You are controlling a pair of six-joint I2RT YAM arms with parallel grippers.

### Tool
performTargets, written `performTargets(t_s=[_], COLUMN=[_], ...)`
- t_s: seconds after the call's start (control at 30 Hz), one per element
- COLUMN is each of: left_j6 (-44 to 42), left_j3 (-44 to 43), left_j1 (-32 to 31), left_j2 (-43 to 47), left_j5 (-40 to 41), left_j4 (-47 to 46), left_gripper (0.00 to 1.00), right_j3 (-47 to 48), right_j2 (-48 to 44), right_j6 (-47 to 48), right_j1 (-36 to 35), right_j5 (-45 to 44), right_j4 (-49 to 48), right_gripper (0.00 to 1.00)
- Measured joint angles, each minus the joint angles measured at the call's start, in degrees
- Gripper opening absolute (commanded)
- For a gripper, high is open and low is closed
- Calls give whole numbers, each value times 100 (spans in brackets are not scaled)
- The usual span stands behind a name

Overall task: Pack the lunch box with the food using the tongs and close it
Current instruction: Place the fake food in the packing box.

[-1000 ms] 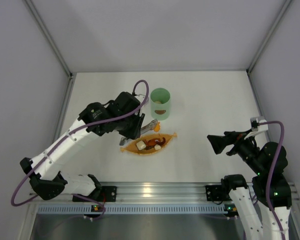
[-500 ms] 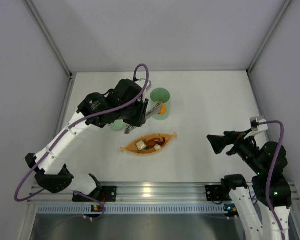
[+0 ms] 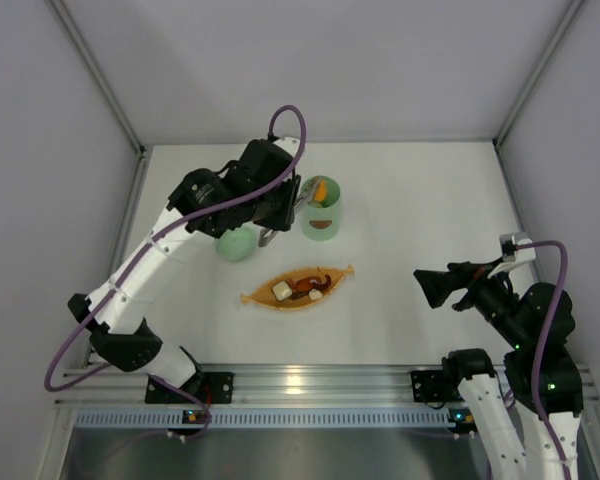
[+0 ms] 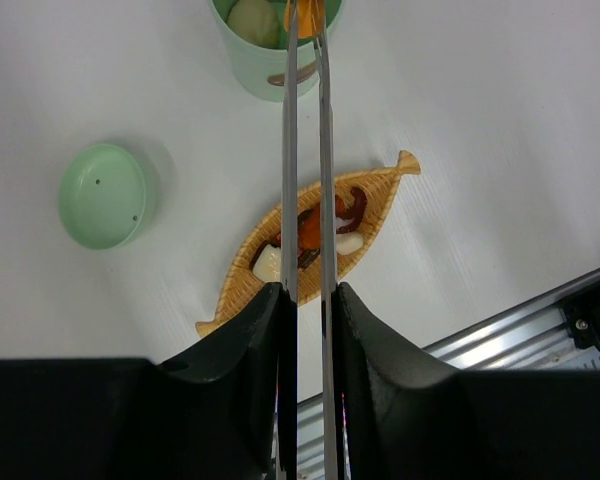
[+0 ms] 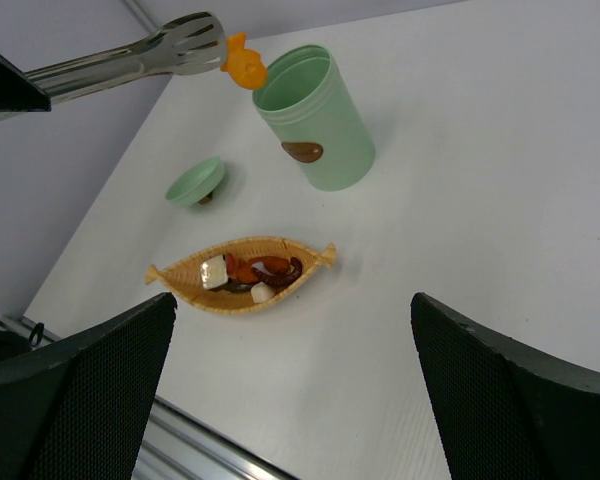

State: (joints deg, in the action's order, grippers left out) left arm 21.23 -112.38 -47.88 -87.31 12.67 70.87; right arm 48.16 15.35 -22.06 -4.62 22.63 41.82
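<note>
Looking down from the top camera, the left end effector (image 3: 280, 222) pinches the tongs (image 3: 268, 238). They carry an orange piece (image 3: 320, 189) over the open mouth of the lunch box (image 3: 320, 222). The lid (image 3: 235, 244) lies on the desk (image 3: 430, 200) at the box's 8 o'clock. The leaf-shaped tray (image 3: 346, 270) with the rest of the food (image 3: 298, 288) sits at its 6 o'clock. The right end effector (image 3: 426, 288) is spread wide and empty, well apart at 4 o'clock. The left wrist hides its own grip here.

From the left wrist, black fingers (image 4: 250, 340) squeeze both thin metal arms part-way along. The arms look springy, so the hold probably depends on a steady squeeze. The tong tips, the orange piece and most of the box are cut off at 12 o'clock. A round beige piece (image 4: 252, 20) shows inside.

From the right wrist, the piece hangs by its edge from the forked tips, above the rim. It looks small, light and smooth, so it could slip off slick metal. The box wall hides the inside, and the tongs' handle end runs off at 9 o'clock. The box seems light and easy to tip, and the lid is best taken by its rim.
</note>
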Motion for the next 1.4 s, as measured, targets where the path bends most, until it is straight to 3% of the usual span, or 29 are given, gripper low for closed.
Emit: performTargets(t_s=[0.33, 0.77, 1.4], left_j6=[-85, -221, -337], left_j3=[0, 66, 129], left_j1=[291, 476, 476], left_j2=[-271, -542, -562], left_j5=[157, -44, -151], left_j4=[-236, -538, -629], left_gripper=[4, 13, 48], right_j3=[0, 0, 0], right_j2=[0, -2, -2], right_j6=[0, 57, 66], right_j1=[0, 0, -2], right_j5=[0, -39, -50], right_j4=[0, 4, 7], right_gripper=[100, 99, 100])
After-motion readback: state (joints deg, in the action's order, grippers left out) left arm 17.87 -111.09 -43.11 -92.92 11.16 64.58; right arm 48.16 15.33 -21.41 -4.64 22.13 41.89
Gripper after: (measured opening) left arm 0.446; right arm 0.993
